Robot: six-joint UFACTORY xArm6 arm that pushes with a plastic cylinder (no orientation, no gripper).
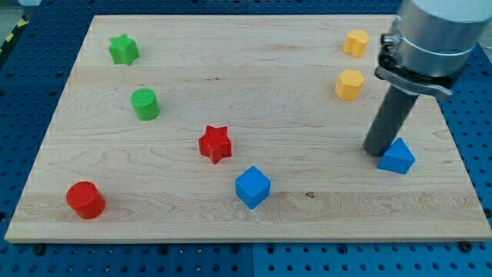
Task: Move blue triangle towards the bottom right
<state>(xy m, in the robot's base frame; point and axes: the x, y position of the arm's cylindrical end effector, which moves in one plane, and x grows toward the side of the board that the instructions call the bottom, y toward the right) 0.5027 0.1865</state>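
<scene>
Blue triangular plastic block (397, 158) lay against my tip (377, 149) — touching, on its right and slightly below — so the push ran bottom-right.

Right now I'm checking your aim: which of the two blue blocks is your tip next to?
The blue triangle at the view's right. My tip sits against its left side, while the blue cube lies far off toward the bottom centre.

Pale grey cylindrical arm housing (436, 27) at the view's top right, black clamp ring beneath it, straight dark charcoal rod, my tip (377, 150) blunt and round.
</scene>
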